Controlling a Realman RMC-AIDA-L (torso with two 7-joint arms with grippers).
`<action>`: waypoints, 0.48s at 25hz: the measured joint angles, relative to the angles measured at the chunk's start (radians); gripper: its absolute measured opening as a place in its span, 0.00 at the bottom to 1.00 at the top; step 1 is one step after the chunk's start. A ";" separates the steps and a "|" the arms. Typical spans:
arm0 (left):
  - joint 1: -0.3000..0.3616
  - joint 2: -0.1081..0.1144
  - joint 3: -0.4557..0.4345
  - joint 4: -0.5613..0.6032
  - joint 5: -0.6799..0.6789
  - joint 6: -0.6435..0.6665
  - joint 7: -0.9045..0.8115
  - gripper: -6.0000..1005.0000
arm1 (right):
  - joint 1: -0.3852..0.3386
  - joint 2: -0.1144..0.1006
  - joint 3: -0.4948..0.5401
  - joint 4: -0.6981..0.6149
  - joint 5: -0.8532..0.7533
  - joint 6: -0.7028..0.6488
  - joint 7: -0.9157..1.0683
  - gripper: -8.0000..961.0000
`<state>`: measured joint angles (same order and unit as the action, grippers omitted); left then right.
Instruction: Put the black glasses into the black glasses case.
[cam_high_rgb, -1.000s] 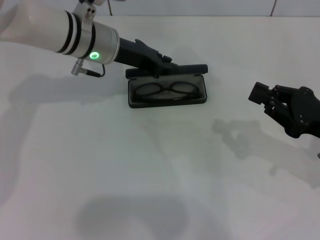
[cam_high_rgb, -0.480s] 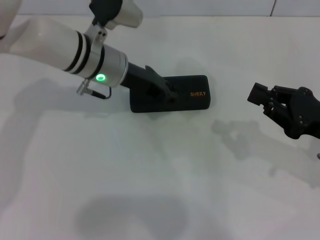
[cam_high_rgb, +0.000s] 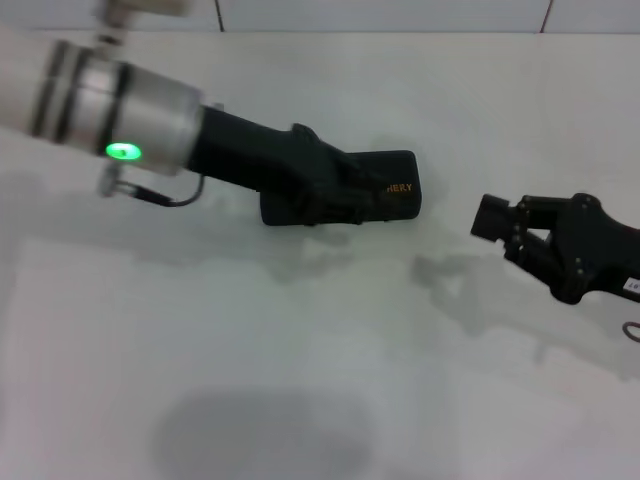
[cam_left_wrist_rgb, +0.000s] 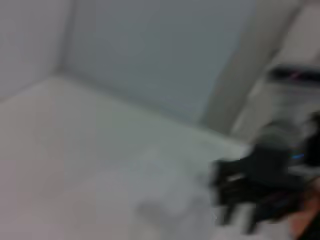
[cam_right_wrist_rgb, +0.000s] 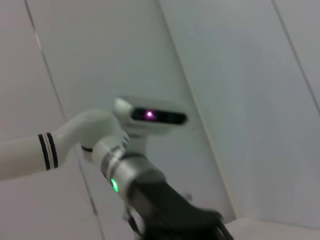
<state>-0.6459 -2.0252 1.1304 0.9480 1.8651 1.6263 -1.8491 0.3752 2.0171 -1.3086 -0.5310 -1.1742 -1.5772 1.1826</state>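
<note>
one left pincer (cam_high_rgb: 345, 190) overlaps the closed black glasses case (cam_high_rgb: 395, 190) near its left edge.

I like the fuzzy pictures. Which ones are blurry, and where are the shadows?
Left wrist view: all smeared. Head view: the left gripper arm looks streaky over the black glasses case; soft grey shadows lie on the table, one near the right gripper.

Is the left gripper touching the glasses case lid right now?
Cannot tell. In the head view the left gripper overlaps the closed black glasses case, black on black, so neither contact nor gap shows.
</note>
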 joint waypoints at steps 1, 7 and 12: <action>0.029 0.003 -0.024 0.033 -0.035 0.066 0.018 0.27 | 0.004 -0.001 0.000 -0.003 -0.007 -0.008 0.000 0.12; 0.192 0.019 -0.197 0.050 -0.236 0.277 0.245 0.38 | 0.017 -0.003 0.000 -0.076 -0.033 -0.099 0.029 0.29; 0.258 0.050 -0.247 0.008 -0.256 0.282 0.285 0.49 | 0.038 -0.001 -0.005 -0.164 -0.037 -0.128 0.137 0.42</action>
<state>-0.3880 -1.9749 0.8839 0.9562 1.6090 1.9085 -1.5644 0.4127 2.0164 -1.3141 -0.6953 -1.2107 -1.7049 1.3196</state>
